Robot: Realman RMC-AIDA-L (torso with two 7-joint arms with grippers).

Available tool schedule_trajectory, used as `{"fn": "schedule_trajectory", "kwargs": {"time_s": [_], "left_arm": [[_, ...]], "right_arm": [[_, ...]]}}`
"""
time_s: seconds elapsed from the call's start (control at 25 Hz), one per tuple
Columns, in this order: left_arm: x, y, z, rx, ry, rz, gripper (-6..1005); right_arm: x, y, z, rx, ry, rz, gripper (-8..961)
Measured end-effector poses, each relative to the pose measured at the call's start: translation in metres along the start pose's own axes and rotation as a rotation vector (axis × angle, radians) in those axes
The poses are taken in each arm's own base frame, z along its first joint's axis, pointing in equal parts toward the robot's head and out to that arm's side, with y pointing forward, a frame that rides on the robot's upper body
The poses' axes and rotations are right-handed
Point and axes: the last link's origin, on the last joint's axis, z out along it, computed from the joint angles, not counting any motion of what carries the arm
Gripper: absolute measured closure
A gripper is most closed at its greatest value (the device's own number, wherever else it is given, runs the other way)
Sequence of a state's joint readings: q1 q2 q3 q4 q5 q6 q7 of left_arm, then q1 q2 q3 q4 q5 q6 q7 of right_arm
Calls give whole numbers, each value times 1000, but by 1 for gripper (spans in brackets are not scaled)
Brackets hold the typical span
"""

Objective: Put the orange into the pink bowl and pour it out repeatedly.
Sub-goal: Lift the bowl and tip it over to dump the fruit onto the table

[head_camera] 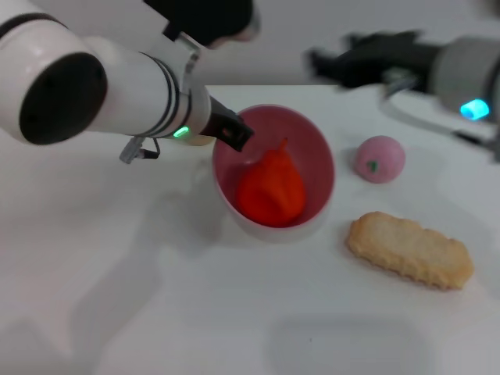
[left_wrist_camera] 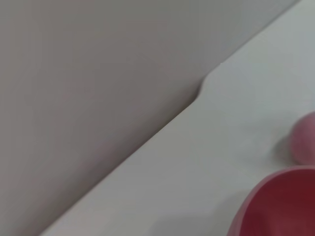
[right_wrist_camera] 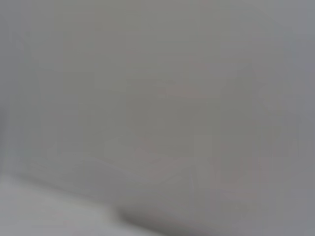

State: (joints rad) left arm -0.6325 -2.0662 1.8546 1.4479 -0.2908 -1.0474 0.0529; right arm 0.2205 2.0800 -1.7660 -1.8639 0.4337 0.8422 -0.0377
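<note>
The orange lies inside the pink bowl, which is held tipped above the middle of the white table in the head view. My left gripper is at the bowl's left rim, with a dark finger over the rim's inner side, shut on it. Part of the bowl's rim also shows in the left wrist view; the orange is hidden there. My right gripper hangs at the back right, above the table and away from the bowl. The right wrist view shows the grey wall and a bit of the white table's edge.
A small pink round fruit with a green mark lies right of the bowl and shows as the pink fruit in the left wrist view. A beige biscuit-like piece lies at the front right. The table's back edge runs behind the bowl.
</note>
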Motion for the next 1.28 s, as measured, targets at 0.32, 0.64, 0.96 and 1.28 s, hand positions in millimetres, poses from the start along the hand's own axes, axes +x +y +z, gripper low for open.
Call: {"fn": "schedule_trajectory", "kwargs": {"time_s": [0.32, 0.64, 0.96, 1.28], "left_arm": [[11, 29, -9, 21, 79, 245, 957], [10, 79, -5, 284, 250, 877, 957], [-10, 98, 3, 517, 235, 1405, 957], [-17, 101, 5, 591, 230, 1538, 957]], "right_arm": [[16, -109, -46, 319, -31, 226, 383], [35, -121, -47, 348, 14, 263, 379], [37, -119, -42, 337, 30, 259, 376], [38, -117, -37, 326, 41, 253, 372]]}}
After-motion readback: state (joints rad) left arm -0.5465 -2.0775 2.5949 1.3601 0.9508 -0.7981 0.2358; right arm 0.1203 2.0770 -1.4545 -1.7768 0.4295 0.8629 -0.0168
